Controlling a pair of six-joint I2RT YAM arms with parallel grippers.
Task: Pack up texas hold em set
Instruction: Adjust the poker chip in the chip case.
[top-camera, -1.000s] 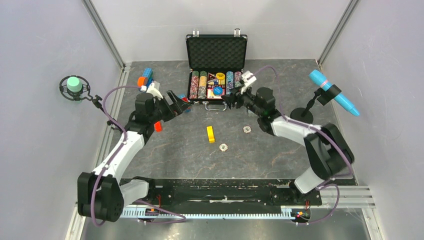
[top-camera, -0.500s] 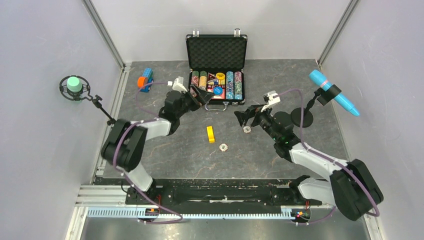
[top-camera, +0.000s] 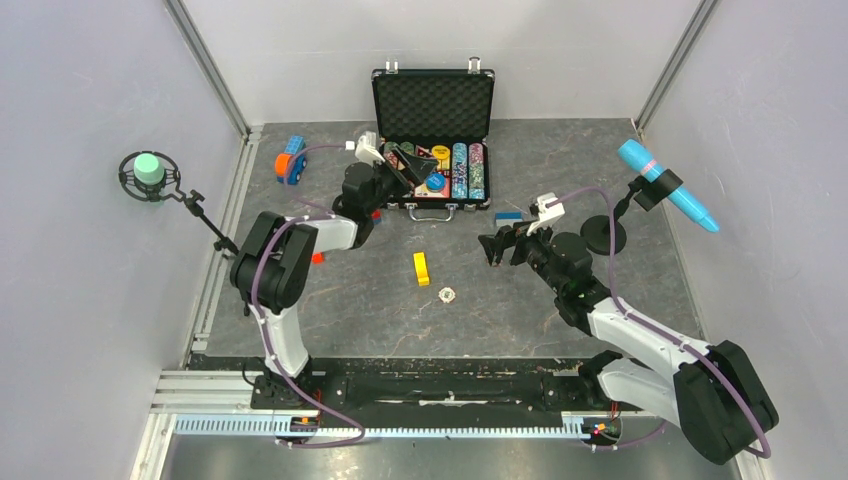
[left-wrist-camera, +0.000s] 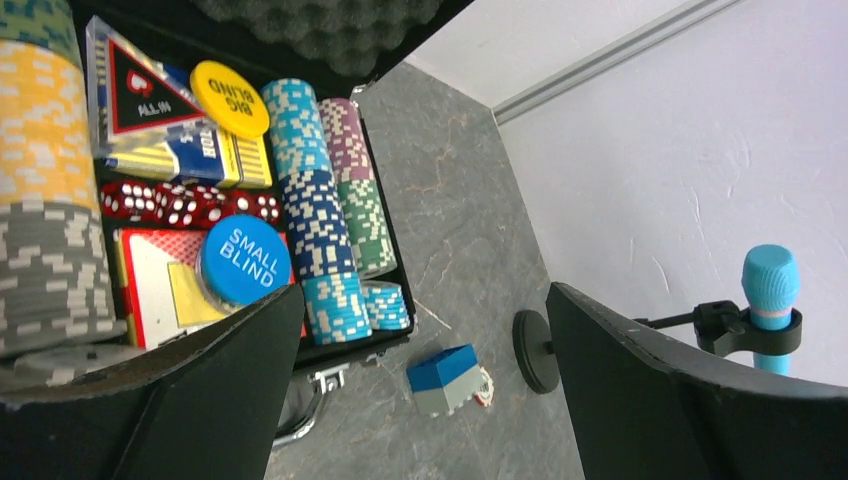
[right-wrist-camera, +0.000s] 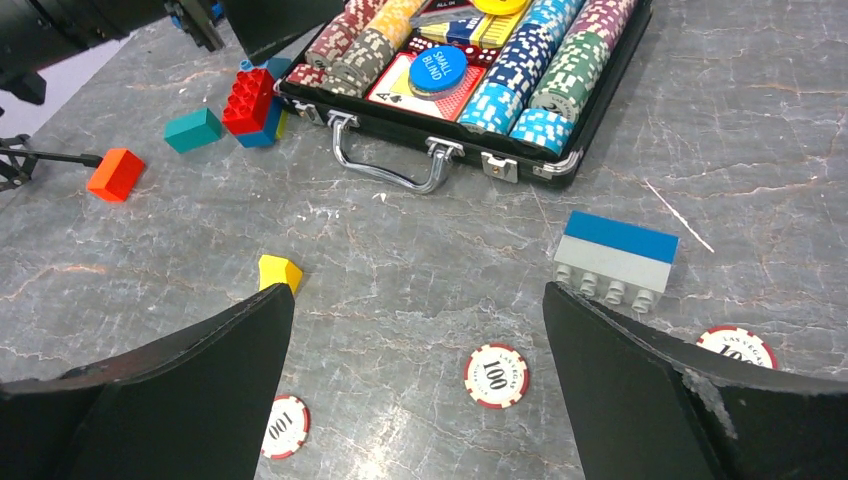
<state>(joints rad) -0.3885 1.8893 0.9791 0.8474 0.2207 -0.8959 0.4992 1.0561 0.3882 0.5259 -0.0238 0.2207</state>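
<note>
Black briefcase (top-camera: 433, 105); yellow block (top-camera: 421, 268); red-edged white chip (right-wrist-camera: 496, 375).

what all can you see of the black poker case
The black case lies open at the far side of the table, lid upright and lined with dark egg-crate foam. Its tray holds rows of coloured chips, red dice, card decks, a blue small blind button and a yellow big blind button. A silver handle and latches face the arms. Toy bricks sit beside one front corner.
</note>
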